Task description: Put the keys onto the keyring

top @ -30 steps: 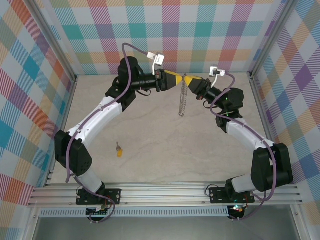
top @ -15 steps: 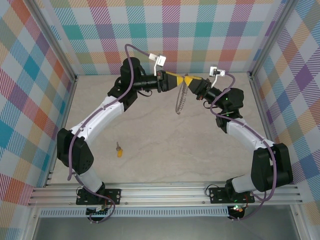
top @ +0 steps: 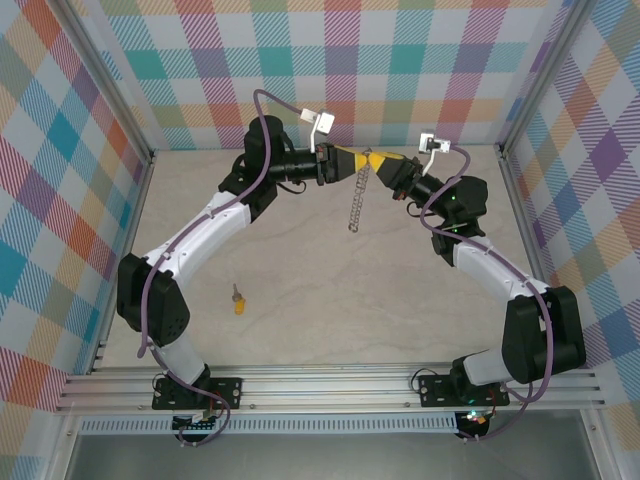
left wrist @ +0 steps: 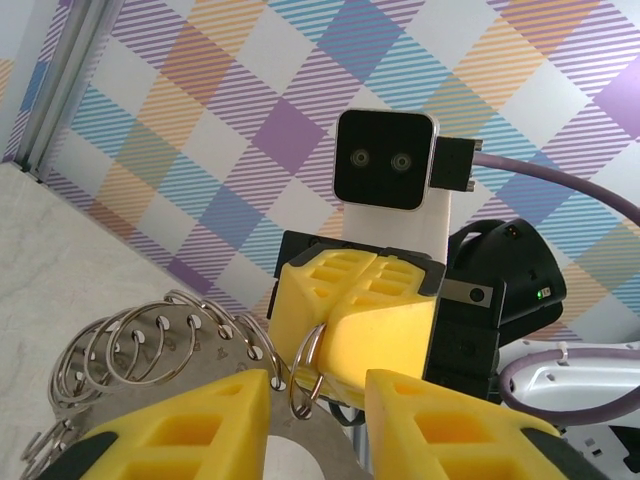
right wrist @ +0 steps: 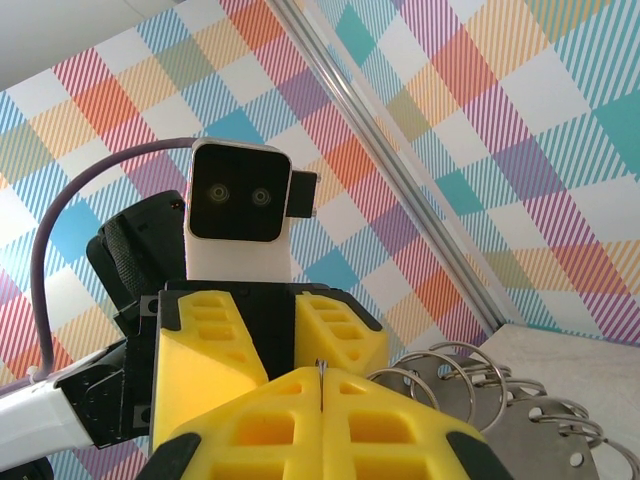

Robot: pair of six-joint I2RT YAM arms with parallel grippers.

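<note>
The keyring [top: 357, 200], a silvery chain of small metal loops, hangs in the air at the back of the table. My right gripper [top: 379, 162] is shut on its top loop, and a thin sliver of metal [right wrist: 319, 375] shows in the seam between its fingers. My left gripper [top: 349, 160] faces it tip to tip. In the left wrist view its jaws [left wrist: 318, 385] stand open on either side of the held loop [left wrist: 305, 365], which sticks out of the right gripper [left wrist: 335, 300]. The key [top: 238, 301], with its yellow-orange head, lies alone on the table at the front left.
Checked walls and metal frame rails [top: 520, 190] close in the table on the left, back and right. The remaining loops of the keyring [left wrist: 130, 340] fan out to the left of my left fingers. Both arms' bases stand on the rail [top: 330, 385] at the near edge.
My left gripper has moved a little to the right, up to the right gripper's tip, and its jaws have narrowed. The hanging chain has swung slightly left. The right arm and the key have stayed put.
</note>
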